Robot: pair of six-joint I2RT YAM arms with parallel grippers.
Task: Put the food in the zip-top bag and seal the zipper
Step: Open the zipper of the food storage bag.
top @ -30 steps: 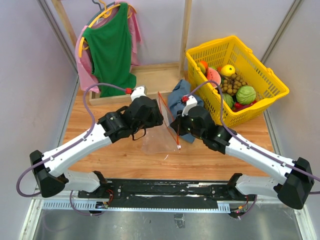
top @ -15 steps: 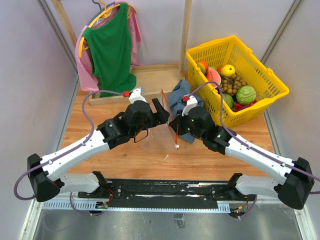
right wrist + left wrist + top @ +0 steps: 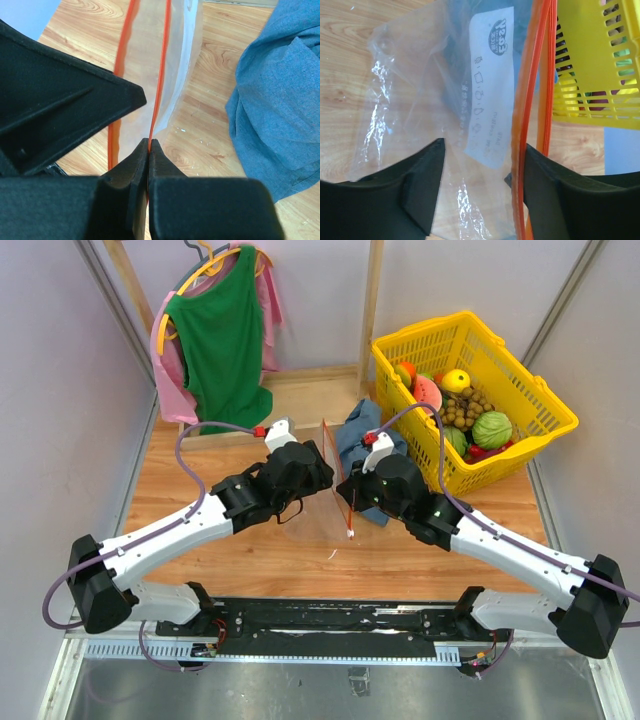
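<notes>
Over the wooden table, the right claw pinches the zipper — the left claw gapes around the zip-top bag.

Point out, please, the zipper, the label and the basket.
zipper [image 3: 160,65], right wrist view, on its right-hand strip.
label [image 3: 491,85], left wrist view, middle of the white patch.
basket [image 3: 505,462], top external view, near wall.

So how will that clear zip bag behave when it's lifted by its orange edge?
Probably floppy: the zip-top bag is thin, wrinkled film. Likely very light: the right gripper, jaws shut on the zipper, seems to hold it upright. The glossy plastic could slip.
</notes>
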